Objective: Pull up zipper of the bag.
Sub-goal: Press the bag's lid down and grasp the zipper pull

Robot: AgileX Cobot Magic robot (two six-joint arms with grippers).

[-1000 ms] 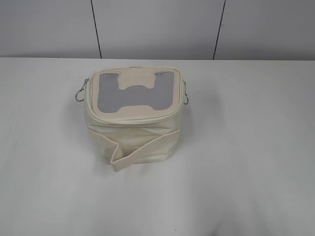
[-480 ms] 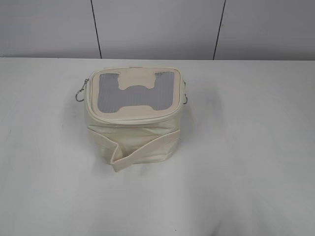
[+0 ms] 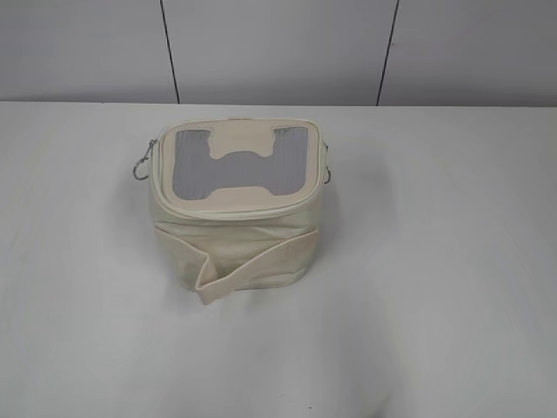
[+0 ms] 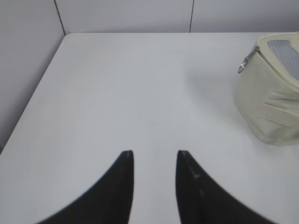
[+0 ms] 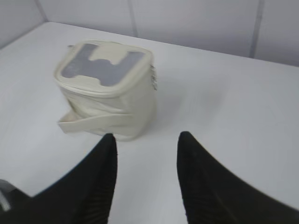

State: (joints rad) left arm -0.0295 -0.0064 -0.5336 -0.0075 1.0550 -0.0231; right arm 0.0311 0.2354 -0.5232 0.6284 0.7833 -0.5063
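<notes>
The landmark is the cream fabric bag (image 3: 237, 205), which stands upright on the white table (image 3: 435, 305), a little left of the middle in the exterior view.

Nearest the exterior camera, a cream strap band (image 3: 252, 266) crosses the bag's front wall, rising from a folded end at the lower left to the right edge. Above it the lid lies flat on the body, and the cream zipper track (image 3: 235, 212) runs round the lid rim; along the front it looks closed, though the teeth are too small to make out. The lid top carries a grey ribbed bone-shaped window (image 3: 244, 158) across its middle. A silver ring pull (image 3: 139, 169) hangs off the bag's left upper corner, and a second one (image 3: 330, 177) hangs at the right side of the lid. Behind the bag the table ends at a pale panelled wall (image 3: 278, 48).

In the left wrist view the left gripper (image 4: 154, 158) sits over bare table well to the left of the bag, its two dark fingers spread apart with nothing between them; the bag shows only at the right edge, its ring pull facing this gripper.

In the right wrist view the right gripper (image 5: 145, 142) hangs in front of and to the right of the bag, released, its fingers parted and empty, clear of the fabric.
</notes>
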